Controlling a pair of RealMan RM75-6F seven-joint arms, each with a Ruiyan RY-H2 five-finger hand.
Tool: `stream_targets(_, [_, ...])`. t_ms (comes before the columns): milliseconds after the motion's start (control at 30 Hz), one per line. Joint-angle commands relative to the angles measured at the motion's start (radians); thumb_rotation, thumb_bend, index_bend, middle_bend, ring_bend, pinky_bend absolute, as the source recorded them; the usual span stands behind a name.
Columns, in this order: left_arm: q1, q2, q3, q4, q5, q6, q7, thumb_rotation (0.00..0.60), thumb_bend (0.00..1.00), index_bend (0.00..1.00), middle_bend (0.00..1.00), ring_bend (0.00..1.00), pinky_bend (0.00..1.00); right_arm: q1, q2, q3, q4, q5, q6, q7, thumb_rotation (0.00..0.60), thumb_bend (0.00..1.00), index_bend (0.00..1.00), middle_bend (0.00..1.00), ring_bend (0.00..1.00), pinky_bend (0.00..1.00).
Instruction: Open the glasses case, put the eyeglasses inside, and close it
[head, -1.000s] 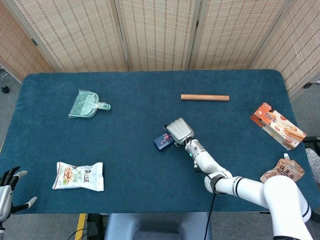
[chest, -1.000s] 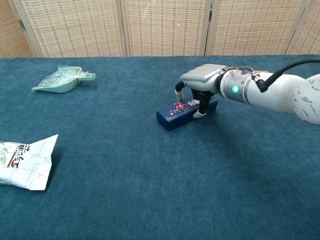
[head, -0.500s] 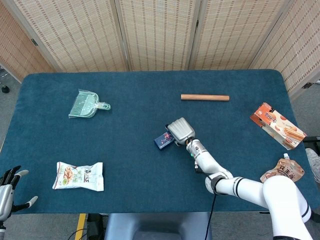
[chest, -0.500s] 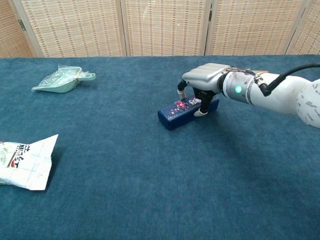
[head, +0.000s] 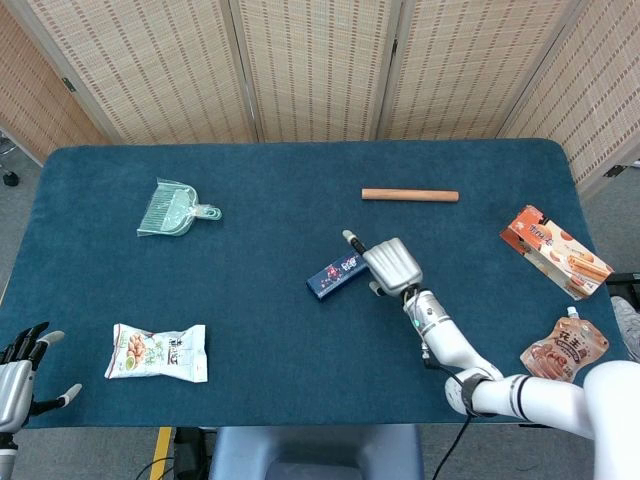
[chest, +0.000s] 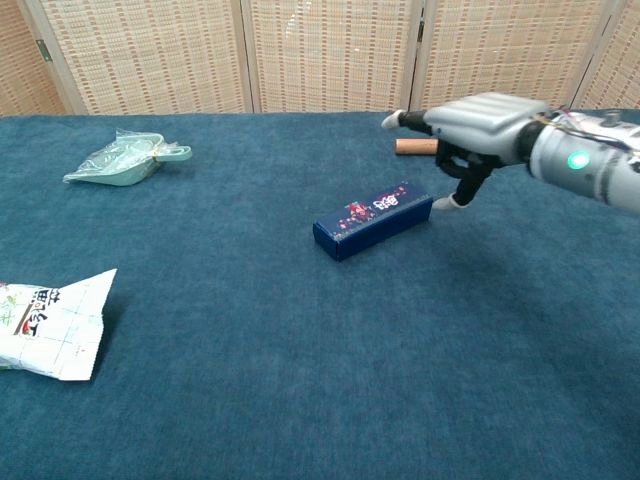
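The right arm reaches in from the lower right, its white forearm angled up and left toward the middle of the tabletop. The right hand hovers palm down, empty, with a finger stretched out and thumb hanging. The left hand sits at the lower left edge, fingers spread, holding nothing.
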Motion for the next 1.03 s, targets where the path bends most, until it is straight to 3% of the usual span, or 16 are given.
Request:
stream_targets(33, [-0.011,-0.005,-0.006,-0.002,0.005,-0.005,-0.001,0.600,0.20,0.23,0.12,0.11,0.19,-0.112,0.103,-0.037,-0.114,-0.052,0.126,0.043,0.600,0.26,0.00,0.80,0.88,0.97])
stream_targets(133, [-0.022,-0.011,-0.015,-0.009,0.008,-0.008,0.005,0.600,0.20,0.23,0.12,0.11,0.19,-0.188,0.160,-0.071,-0.167,-0.093,0.211,0.069,0.600,0.26,0.00,0.74,0.81,0.93])
stream_targets(233, [-0.033,-0.020,-0.028,-0.017,0.005,-0.006,0.015,0.600,0.20,0.23,0.12,0.11,0.19,-0.270,0.209,-0.109,-0.211,-0.139,0.296,0.111,0.600,0.26,0.00,0.63,0.68,0.86])
stream_targets(467, [-0.054,-0.057,-0.058,-0.027,0.023,0.030,0.047,0.600,0.20,0.23,0.12,0.11,0.19,-0.427,0.321,-0.194,-0.275,-0.246,0.407,0.261,0.600,0.27,0.00,0.37,0.35,0.54])
stream_targets(700, [-0.064,-0.089,-0.066,-0.038,0.038,0.056,0.086,0.600,0.20,0.23,0.12,0.11,0.19,-0.553,0.372,-0.242,-0.278,-0.380,0.532,0.366,0.600,0.27,0.00,0.35,0.32,0.49])
stream_targets(1033, [-0.065,-0.110,-0.066,-0.047,0.040,0.073,0.100,0.600,0.20,0.23,0.12,0.11,0.19,-0.648,0.338,-0.225,-0.265,-0.440,0.604,0.409,0.600,0.27,0.03,0.35,0.32,0.49])
